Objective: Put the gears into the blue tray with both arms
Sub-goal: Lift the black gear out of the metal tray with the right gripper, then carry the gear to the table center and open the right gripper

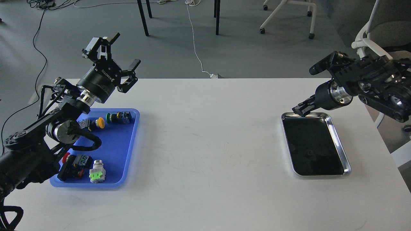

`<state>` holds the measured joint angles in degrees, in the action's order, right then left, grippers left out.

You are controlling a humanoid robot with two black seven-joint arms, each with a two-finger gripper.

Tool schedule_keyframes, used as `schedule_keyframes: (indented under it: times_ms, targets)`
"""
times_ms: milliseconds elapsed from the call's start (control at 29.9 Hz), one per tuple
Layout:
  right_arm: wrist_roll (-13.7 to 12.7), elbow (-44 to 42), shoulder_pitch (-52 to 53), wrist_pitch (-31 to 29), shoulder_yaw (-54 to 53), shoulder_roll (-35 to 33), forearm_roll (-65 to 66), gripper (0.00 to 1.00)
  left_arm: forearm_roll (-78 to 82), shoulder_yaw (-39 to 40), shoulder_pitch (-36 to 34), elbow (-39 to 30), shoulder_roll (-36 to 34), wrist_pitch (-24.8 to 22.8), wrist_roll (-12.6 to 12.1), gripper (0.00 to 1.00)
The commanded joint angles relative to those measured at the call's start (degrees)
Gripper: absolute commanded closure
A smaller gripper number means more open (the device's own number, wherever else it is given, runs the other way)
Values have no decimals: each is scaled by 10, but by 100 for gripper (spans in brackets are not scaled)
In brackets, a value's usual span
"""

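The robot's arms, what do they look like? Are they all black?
Mostly black. Both the left arm and the right arm have shiny silver rings at the wrist. The left pincer has white letters on its round body, and a black ribbed cable loops beside that arm.

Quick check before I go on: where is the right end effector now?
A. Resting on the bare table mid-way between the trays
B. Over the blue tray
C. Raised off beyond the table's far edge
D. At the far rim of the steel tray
D: the right end effector reaches down to the far rim of the steel tray, while the blue tray lies on the opposite side under the left arm.
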<state>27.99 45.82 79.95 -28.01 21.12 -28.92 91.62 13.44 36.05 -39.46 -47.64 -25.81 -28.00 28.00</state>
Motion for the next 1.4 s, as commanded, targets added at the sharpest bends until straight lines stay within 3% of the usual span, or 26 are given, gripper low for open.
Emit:
schedule_keyframes:
  times_ms: [0,234,635,1103,1370]
  targets:
    - [0,38,25,0,-1,8,-1,86,0,0,0,0,2,0,0,0]
    - [0,73,39,0,1,95,-64,86,1,0,0,-8,-1,0,0,0]
    - [0,23,9,0,39,257,-79,86,1,3,2,-12,-17,0,0,0]
    - [0,-5,-30,8,55,289,-79,86,0,4,4,-12,-19,0,0,0]
    - [0,-9,-31,15,57,289,-79,80,0,4,4,-12,-22,0,0,0]
